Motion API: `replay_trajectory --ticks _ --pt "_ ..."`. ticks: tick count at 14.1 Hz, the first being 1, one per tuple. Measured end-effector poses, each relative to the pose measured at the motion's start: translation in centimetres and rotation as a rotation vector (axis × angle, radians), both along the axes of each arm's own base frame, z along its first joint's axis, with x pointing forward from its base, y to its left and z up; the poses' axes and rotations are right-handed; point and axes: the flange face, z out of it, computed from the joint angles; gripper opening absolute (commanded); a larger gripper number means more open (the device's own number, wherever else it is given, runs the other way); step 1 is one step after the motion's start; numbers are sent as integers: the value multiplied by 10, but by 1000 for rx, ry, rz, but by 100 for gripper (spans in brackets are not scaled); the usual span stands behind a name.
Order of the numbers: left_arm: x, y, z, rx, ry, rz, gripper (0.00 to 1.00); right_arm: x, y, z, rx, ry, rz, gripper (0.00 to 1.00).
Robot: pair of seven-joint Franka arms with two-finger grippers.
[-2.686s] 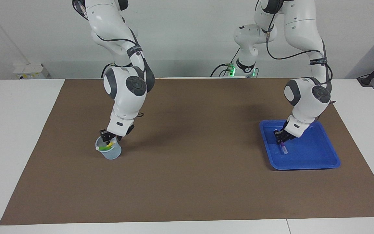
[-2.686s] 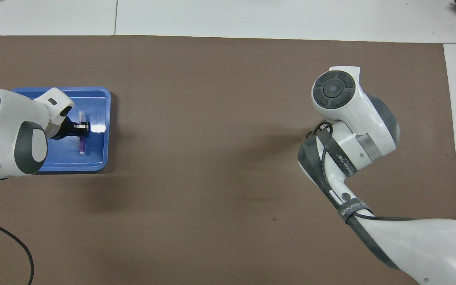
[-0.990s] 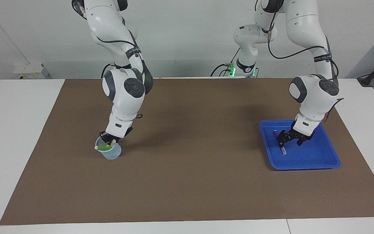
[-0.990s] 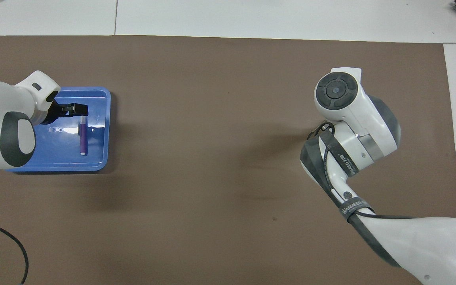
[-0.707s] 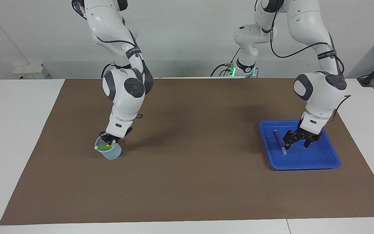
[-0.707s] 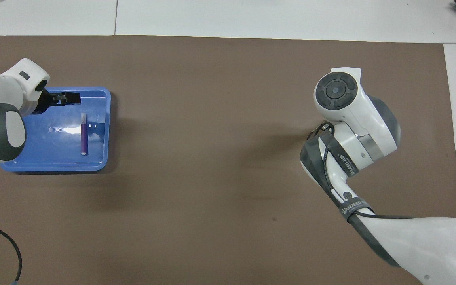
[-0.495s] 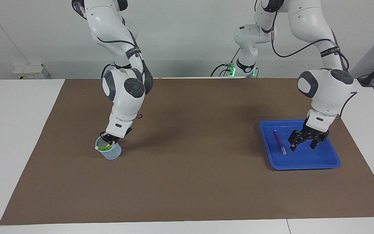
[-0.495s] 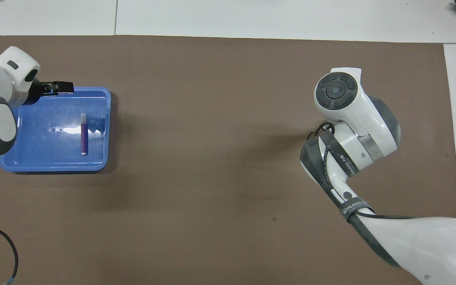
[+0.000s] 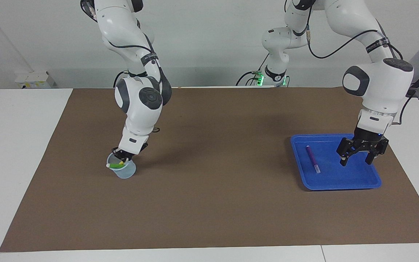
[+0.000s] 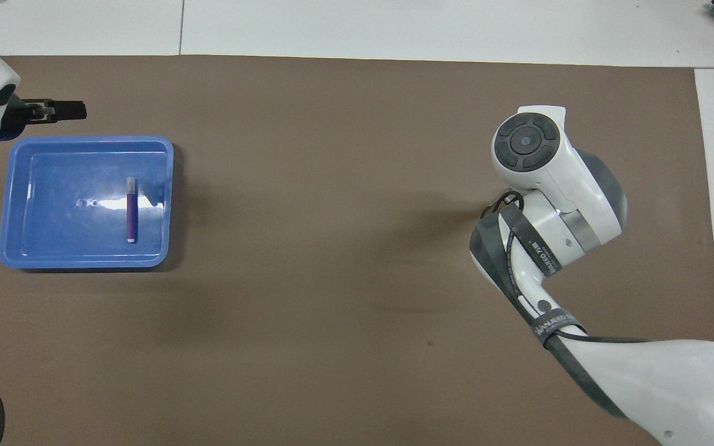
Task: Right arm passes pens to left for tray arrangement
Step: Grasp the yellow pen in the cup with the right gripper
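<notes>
Left jaws spread; purple pen (image 9: 313,159) pale-tipped, flat in tray (image 9: 355,182).

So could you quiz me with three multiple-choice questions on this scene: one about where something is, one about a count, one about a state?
1. Where does the slim purple marker pen lie?
A. in the shallow bright blue plastic tray
B. on the brown mat
C. in the small translucent bluish cup

2. How many pens lie in the tray?
A. none
B. one
C. three

3. What state is the left tool in?
A. shut on the purple pen
B. open, holding nothing
C. shut on the tray's rim

Answers: 1 A, the pen rests on the tray's floor. 2 B, only the purple one lies there. 3 B, its fingers are spread over the tray, apart from the pen.
</notes>
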Motion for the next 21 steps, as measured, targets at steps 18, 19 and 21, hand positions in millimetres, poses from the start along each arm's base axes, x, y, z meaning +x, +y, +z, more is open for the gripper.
replay_trajectory --ticks 18,19,21 --pt "-97 -17 95 -2 297 -48 100 -36 5 222 370 -52 -178 0" --pt "-100 -17 94 -3 316 -50 100 -37 5 224 428 -44 -228 0" --pt "-107 -17 92 -4 369 -52 100 -36 2 226 516 -33 -310 0"
